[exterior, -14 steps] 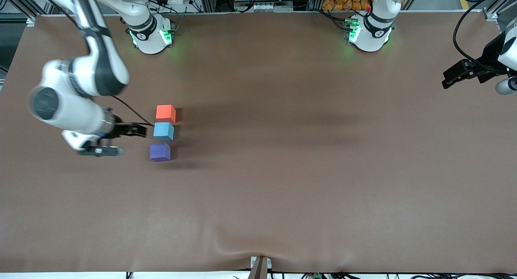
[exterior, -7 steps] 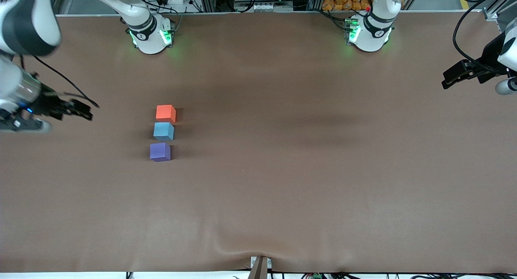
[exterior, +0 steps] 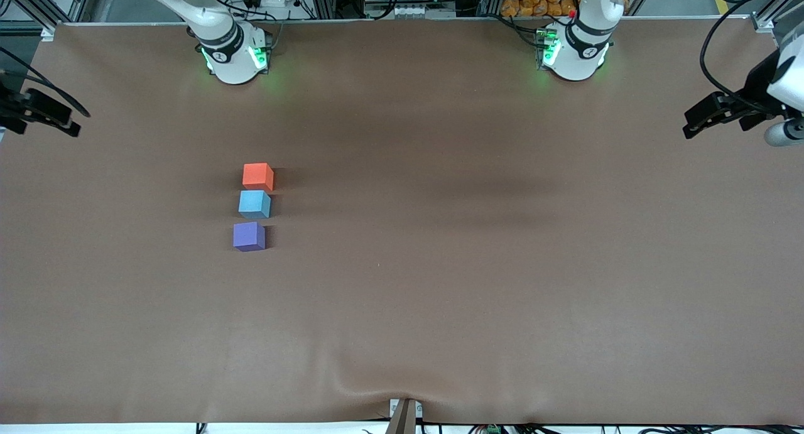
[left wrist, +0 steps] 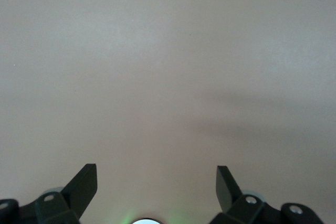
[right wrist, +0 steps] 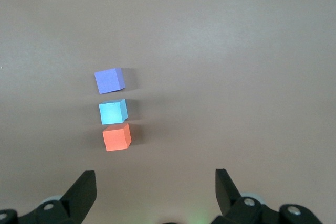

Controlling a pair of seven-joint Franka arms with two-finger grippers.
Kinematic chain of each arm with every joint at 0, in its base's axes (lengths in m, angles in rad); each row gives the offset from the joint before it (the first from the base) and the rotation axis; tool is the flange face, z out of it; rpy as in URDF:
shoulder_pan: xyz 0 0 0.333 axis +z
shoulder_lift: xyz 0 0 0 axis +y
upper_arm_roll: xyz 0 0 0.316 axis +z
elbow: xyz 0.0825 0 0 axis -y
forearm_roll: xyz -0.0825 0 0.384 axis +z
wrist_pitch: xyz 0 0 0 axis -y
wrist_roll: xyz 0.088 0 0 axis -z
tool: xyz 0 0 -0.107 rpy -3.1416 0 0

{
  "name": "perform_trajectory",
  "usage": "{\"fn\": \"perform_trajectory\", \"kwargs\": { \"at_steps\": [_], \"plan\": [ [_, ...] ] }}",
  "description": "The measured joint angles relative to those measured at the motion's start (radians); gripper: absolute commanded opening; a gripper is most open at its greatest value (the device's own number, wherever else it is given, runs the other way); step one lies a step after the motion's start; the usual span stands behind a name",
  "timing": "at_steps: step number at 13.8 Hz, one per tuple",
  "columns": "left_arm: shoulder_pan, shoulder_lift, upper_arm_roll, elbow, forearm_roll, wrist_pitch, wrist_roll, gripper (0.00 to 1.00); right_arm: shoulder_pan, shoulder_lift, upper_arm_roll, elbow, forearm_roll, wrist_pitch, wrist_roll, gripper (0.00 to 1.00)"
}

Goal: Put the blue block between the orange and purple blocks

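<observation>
The light sky-blue block [exterior: 254, 204] sits on the brown table in a line of three. The orange-red block [exterior: 257, 176] is just farther from the front camera and the violet-purple block [exterior: 249, 236] just nearer, with small gaps. In the right wrist view the purple block [right wrist: 109, 80], blue block [right wrist: 113, 112] and orange block [right wrist: 116, 137] show in a column. My right gripper [exterior: 66, 121] is open and empty, raised over the table's edge at the right arm's end, well away from the blocks [right wrist: 156, 174]. My left gripper [exterior: 694, 123] is open, empty and waits over the left arm's end [left wrist: 156, 170].
The brown table cover [exterior: 440, 283] has a wrinkle at its front edge near a small bracket [exterior: 404, 415]. The two arm bases [exterior: 232, 54] [exterior: 575, 51] stand along the table's back edge. The left wrist view shows only bare cover.
My right gripper has drawn back from beside the blue block, rising and moving out to the table's edge at the right arm's end. The blocks have not moved.
</observation>
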Motion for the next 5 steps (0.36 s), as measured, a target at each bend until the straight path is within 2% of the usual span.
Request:
{"fn": "perform_trajectory", "kwargs": {
  "at_steps": [5],
  "plan": [
    [-0.003, 0.0, -0.009, 0.053, 0.0, -0.024, 0.0, 1.0, -0.003, 0.002, 0.01, 0.042, 0.0, -0.039, 0.001, 1.0]
  ]
}}
